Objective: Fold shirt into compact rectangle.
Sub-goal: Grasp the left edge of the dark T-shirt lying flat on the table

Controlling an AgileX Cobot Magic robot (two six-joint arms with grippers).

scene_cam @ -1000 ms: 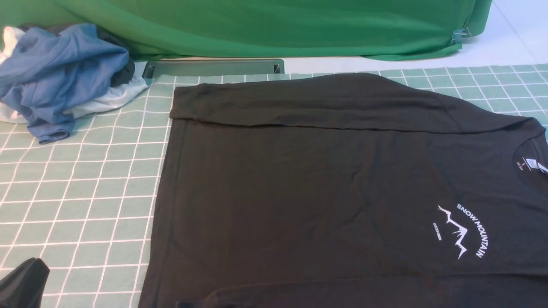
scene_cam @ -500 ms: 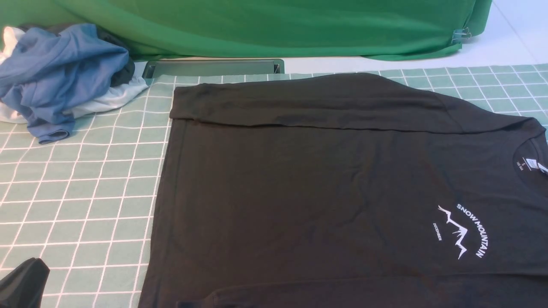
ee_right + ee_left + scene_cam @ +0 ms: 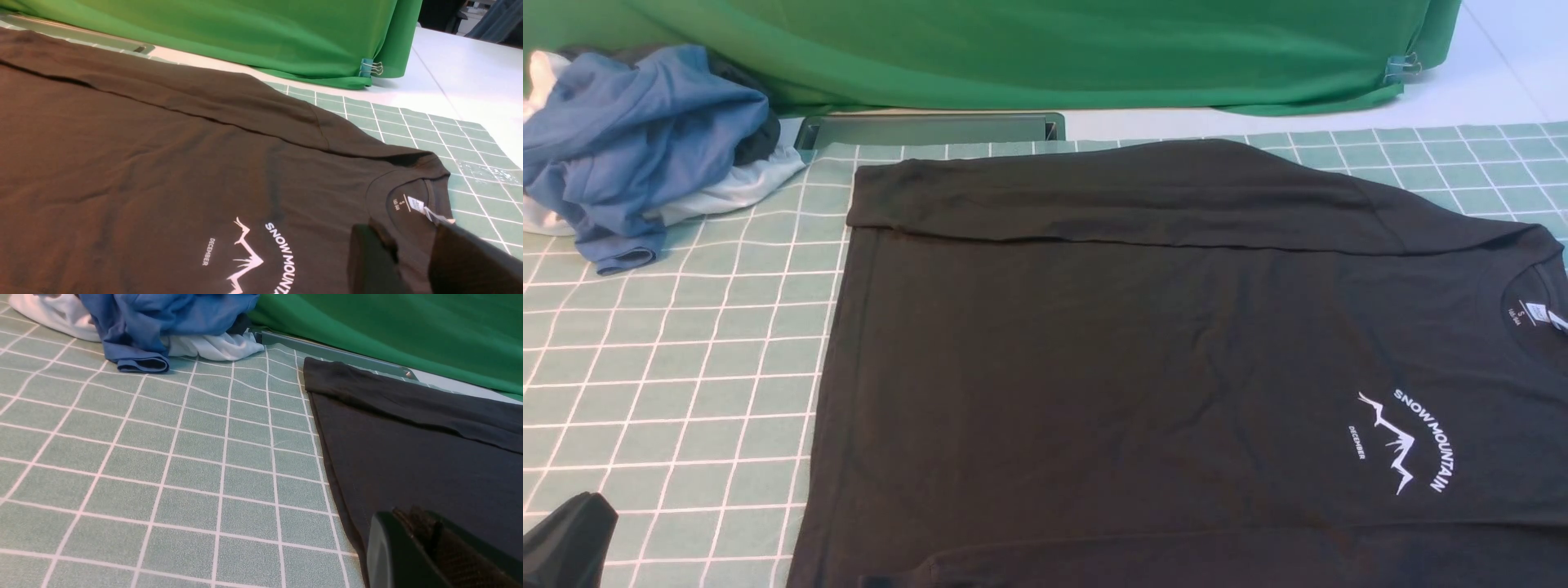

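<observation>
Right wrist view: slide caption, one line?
Right gripper open over the black shirt, its SNOW MOUNTAIN print and neck label showing, green cloth behind.

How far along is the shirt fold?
Partway. Done: the shirt's far side is folded inward in a long strip; a near-side edge also looks folded in. In hand: nothing; left gripper shut, right gripper open, neither gripping cloth. Left: body still full length, collar to hem, so likely folding that down to a compact rectangle.
</observation>
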